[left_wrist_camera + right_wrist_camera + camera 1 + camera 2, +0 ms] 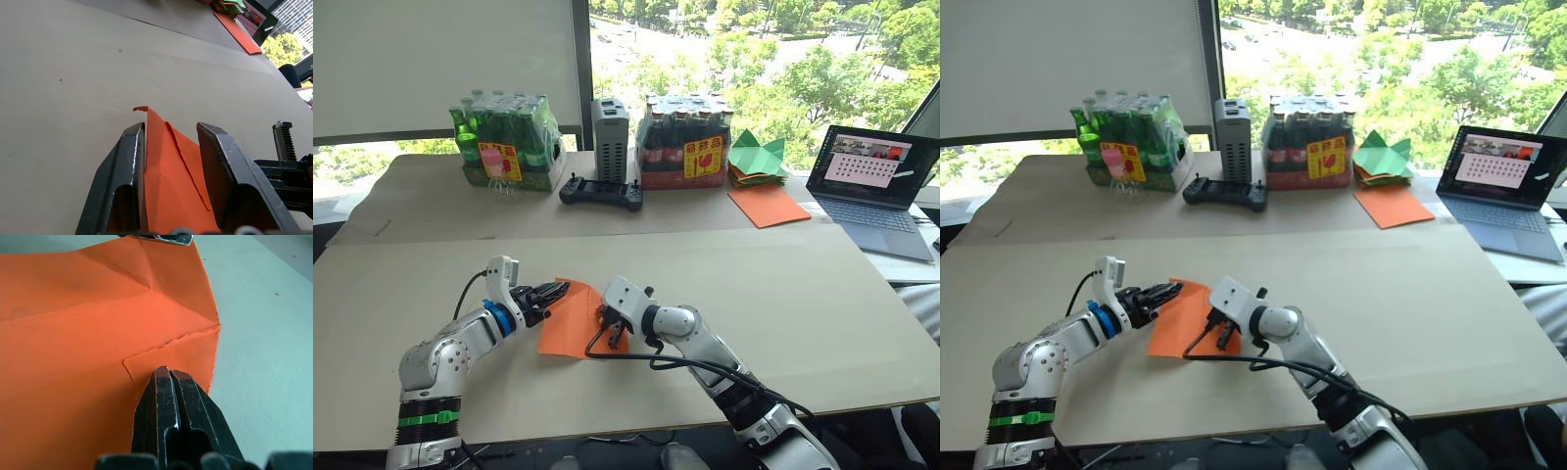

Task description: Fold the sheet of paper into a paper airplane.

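The thin, bright orange, creased sheet of paper (pixel 570 321) is lying near the front of the pale beige tabletop (pixel 783 294), caught between the robot's two arms. The left tool (pixel 558 290) is reaching over the sheet's far corner with its black fingers spread apart, a raised fold of orange standing between them and brushing one finger. The right tool (pixel 168 377) is pressing down on a small folded flap at the sheet's right edge, fingers clenched together with nothing visibly between them.

The risk here appears to be a tear or a crooked crease — if the left tool is closing or pulling while the right one is pinning the flap, the thin paper could rip along an existing fold or slide askew.

At the far edge of the tabletop a pack of green glass bottles (pixel 504 142), a grey upright box (pixel 610 137), a black handheld controller (pixel 601 191), a pack of dark bottles (pixel 685 142), folded green paper shapes (pixel 756 159), a smooth orange sheet (pixel 769 206) and an open laptop (pixel 876 186) are sitting — with sunlit trees showing through the window behind.
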`<state>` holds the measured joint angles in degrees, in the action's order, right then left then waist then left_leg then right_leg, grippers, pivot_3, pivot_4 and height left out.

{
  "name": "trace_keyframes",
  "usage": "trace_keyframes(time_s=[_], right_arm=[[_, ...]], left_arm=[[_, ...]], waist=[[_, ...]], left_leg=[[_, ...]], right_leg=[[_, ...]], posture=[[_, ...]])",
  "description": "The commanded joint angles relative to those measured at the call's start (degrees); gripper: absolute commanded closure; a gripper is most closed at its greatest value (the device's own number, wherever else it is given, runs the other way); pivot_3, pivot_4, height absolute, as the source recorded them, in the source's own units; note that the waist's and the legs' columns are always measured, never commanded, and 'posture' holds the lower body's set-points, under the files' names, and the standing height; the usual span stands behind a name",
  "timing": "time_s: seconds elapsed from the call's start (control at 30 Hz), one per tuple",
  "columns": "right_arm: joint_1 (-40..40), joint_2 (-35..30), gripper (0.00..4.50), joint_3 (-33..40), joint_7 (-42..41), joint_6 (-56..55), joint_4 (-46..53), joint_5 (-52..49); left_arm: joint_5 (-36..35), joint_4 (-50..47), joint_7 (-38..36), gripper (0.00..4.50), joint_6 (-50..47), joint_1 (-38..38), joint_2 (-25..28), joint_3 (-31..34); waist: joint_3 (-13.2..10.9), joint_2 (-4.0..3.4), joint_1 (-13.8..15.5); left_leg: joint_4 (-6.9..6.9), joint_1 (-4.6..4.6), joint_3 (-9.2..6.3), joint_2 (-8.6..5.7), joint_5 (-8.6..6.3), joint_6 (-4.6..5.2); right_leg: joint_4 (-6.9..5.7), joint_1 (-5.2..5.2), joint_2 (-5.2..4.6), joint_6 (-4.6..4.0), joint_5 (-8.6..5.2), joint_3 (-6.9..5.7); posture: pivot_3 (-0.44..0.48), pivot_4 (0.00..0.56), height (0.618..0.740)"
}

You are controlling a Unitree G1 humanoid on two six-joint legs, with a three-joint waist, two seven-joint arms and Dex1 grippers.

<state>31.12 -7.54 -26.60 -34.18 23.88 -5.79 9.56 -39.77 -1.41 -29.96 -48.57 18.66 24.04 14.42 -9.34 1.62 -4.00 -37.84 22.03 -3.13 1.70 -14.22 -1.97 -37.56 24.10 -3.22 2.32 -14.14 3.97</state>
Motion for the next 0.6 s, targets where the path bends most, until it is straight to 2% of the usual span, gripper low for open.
trace_keyframes(time_s=[0.03, 0.2, 0.6], right_arm=[[-0.39, 0.26, 4.50, -0.39, 0.09, 0.98, 0.05, 0.22], [-0.41, 0.19, 4.50, -0.33, 0.09, 1.06, 0.18, 0.25], [-0.27, 0.07, 4.50, -0.18, -0.17, 1.08, 0.16, 0.33]], left_arm=[[0.43, -0.86, -0.99, 2.70, 1.81, 0.66, -0.01, -0.46], [1.61, -1.60, -1.60, 4.21, 2.39, 0.29, 0.55, -2.06], [10.55, -5.35, -6.14, 4.21, 10.22, -2.04, 5.93, -8.86]], waist=[[0.00, 0.00, 0.03], [0.00, 0.00, 0.03], [0.00, 0.00, 0.08]], left_leg=[[0.00, 0.00, 0.00, 0.00, 0.00, 0.00], [0.00, 0.00, 0.00, 0.00, 0.00, 0.00], [0.00, 0.01, 0.00, 0.00, 0.00, 0.00]], right_leg=[[0.00, 0.00, 0.00, 0.00, 0.00, 0.00], [0.00, 0.00, 0.00, 0.00, 0.00, 0.00], [0.02, 0.00, 0.00, 0.00, 0.00, 0.00]], posture=[[0.000, 0.150, 0.740], [0.000, 0.150, 0.740], [0.000, 0.150, 0.740]])
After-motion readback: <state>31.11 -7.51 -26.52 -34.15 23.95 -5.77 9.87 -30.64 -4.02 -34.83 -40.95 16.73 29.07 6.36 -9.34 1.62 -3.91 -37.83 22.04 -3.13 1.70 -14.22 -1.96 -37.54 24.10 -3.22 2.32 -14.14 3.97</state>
